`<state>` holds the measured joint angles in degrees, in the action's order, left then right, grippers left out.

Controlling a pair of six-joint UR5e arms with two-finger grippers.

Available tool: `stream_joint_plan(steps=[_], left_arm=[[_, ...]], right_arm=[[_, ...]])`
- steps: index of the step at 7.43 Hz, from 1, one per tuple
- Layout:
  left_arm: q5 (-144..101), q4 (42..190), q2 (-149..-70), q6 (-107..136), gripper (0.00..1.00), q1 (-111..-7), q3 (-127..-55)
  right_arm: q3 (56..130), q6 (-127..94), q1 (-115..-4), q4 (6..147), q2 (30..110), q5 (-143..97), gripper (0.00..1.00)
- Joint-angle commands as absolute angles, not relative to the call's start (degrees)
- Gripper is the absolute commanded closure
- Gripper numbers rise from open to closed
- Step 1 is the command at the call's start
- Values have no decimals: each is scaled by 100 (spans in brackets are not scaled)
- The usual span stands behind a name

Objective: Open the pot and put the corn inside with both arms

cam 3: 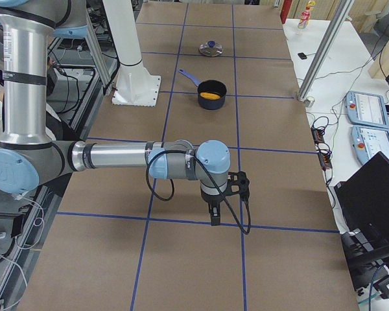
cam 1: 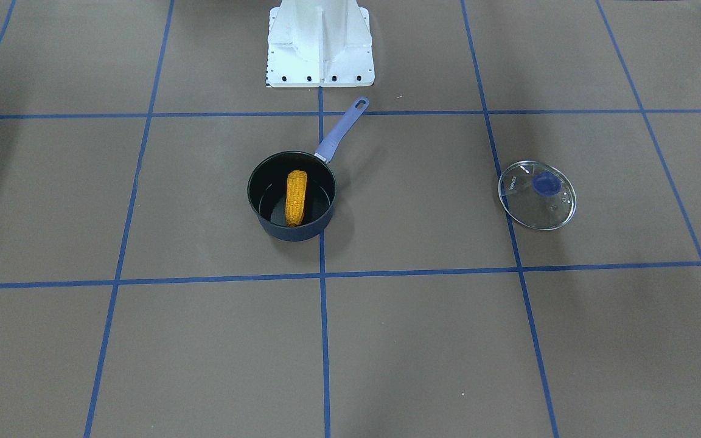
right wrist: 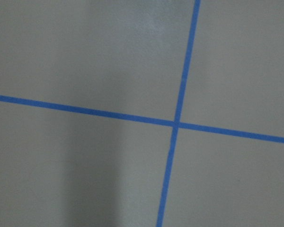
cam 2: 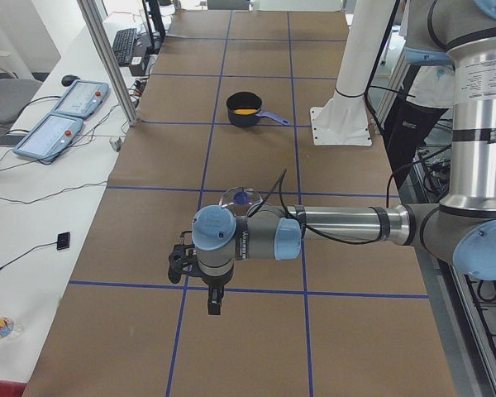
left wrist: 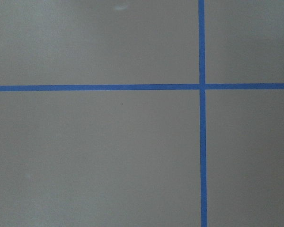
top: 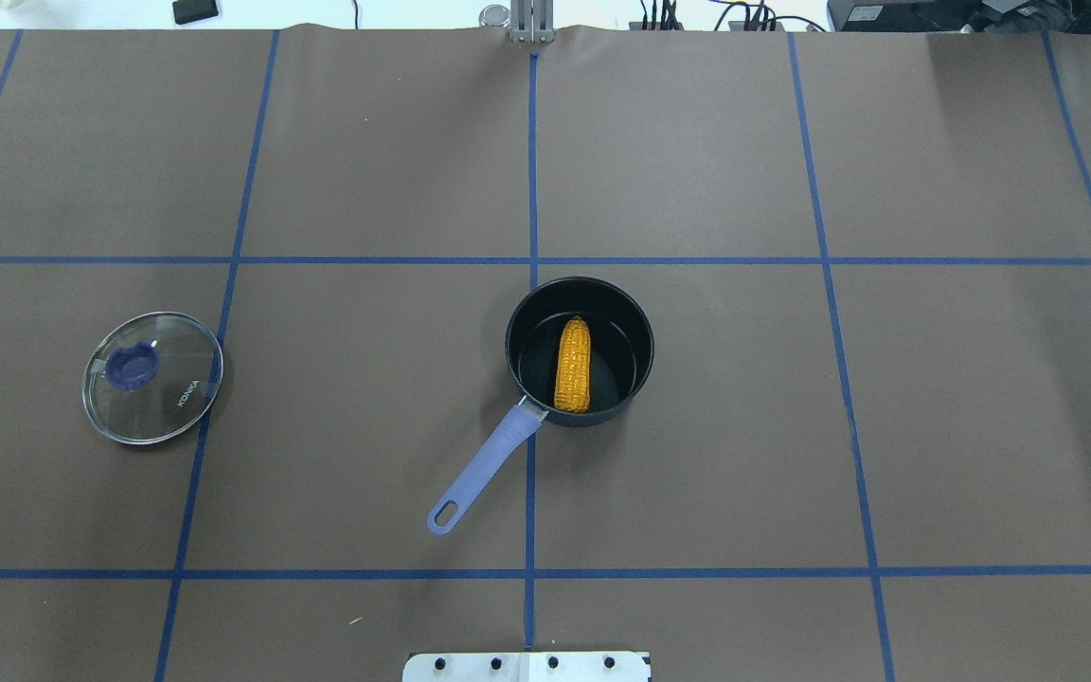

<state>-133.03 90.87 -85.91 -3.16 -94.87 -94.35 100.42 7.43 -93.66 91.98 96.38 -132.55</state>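
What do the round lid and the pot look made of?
The lid looks like clear glass, the brown table showing through, with a shiny metal rim. The pot seems dark-coated metal; its matte lavender handle may be plastic or silicone.

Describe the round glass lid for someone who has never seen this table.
On the brown table with blue tape lines, find the dark navy saucepan holding an orange-yellow corn cob. The glass lid lies apart, on the robot's left, overlapping a tape line. It alone is transparent, with a blue knob.
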Motion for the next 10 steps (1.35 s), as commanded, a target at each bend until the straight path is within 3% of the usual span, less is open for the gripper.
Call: stream_joint_plan(steps=[1,10], left_arm=[[-13307,9114,-8535,-316,2,-9483,-9439],[-13315,9123,-8358,-316,2,-9483,-9466]], right_arm=[[9994,791,-9396,9193,9695,-13254,0],[9809,791,-9387,9185,9712,-13421,0]])
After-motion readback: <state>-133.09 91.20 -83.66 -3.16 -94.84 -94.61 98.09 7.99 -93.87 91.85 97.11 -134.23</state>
